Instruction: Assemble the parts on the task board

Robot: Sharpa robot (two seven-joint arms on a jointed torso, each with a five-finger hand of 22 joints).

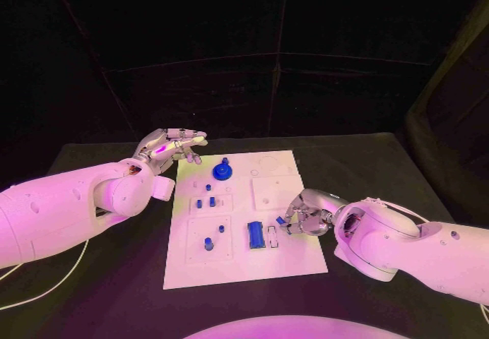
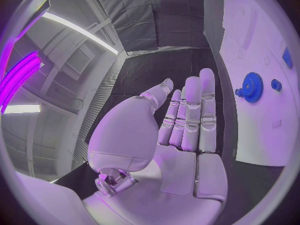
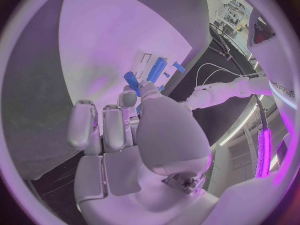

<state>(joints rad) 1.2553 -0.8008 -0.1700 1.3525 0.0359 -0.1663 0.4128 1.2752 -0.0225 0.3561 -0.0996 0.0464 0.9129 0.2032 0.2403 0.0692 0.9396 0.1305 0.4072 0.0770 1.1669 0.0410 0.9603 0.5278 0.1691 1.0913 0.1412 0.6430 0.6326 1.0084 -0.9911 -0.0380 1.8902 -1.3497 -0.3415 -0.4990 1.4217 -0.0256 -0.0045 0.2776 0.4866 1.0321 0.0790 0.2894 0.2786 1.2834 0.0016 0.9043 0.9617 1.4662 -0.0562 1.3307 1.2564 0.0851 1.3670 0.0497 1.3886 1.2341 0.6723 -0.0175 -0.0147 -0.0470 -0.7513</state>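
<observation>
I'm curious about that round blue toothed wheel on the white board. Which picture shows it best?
The left wrist view: the blue gear appears large there, its teeth plain, beside the left hand's fingers. The head view shows it small on the task board. I cannot find it in the right wrist view.

Bare black desk point(image 1: 387, 169) right of the task board point(image 1: 275, 268), board's near end bare, blue gear point(image 1: 222, 170) flat at far end, left hand point(image 1: 168, 150) at far-left corner, right hand point(image 1: 306, 214) over right edge.
</observation>
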